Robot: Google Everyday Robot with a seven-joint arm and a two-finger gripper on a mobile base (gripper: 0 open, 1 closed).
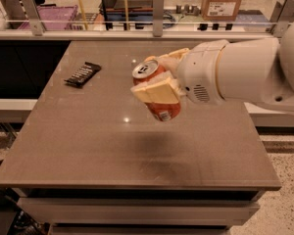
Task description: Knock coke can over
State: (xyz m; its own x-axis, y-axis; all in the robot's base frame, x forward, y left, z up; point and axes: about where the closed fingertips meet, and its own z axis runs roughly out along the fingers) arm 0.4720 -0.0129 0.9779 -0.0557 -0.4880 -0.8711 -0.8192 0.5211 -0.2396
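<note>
The coke can [157, 109] is orange-red with a silver pull-tab top and a white patch near its base. It is tilted and held in the air above the middle of the brown table [88, 141]. My gripper [154, 84] comes in from the right on a big white arm and is shut on the can, with one cream finger [154, 92] across its front and the other behind it near the top.
A flat black snack bar wrapper [82, 74] lies at the table's far left. A rail with metal posts [158, 8] runs behind the table, with boxes and crates beyond. The white arm [245, 70] covers the table's right rear.
</note>
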